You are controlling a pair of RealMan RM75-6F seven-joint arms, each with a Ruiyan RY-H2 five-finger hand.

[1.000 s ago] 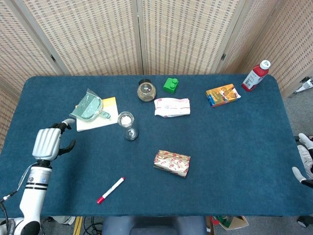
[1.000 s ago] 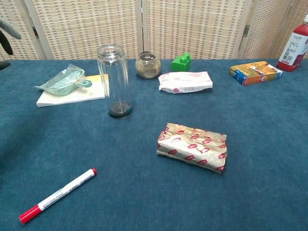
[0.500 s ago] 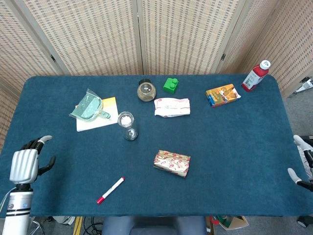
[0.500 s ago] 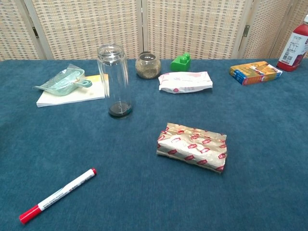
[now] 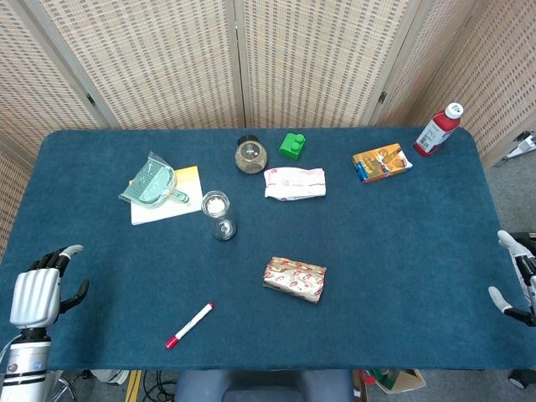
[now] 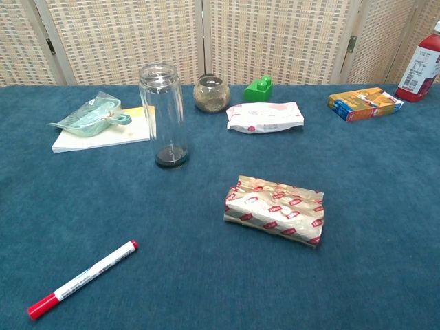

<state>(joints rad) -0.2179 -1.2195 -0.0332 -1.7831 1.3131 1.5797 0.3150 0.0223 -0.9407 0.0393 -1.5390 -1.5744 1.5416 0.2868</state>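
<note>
Table (image 5: 402,251): blue cloth.
Near edge: red marker (image 5: 189,325), foil packet (image 5: 295,279).
Middle: glass jar (image 5: 218,213).
Far corner: red bottle (image 5: 437,129).

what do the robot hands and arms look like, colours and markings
The left robot hand has a ribbed silvery-white back with black fingers, only one with a pale tip, on a white wrist ringed with black bands. Only pale grey-white fingers with dark parts of the right robot hand show at the frame edge.

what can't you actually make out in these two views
- Right hand: head view, cut off by the right edge, so how its fingers lie is unclear; absent from the chest view.
- Left hand: head view shows only its back; what the palm side does is hidden.
- Print on the orange box and red bottle: too small in both views.
</note>
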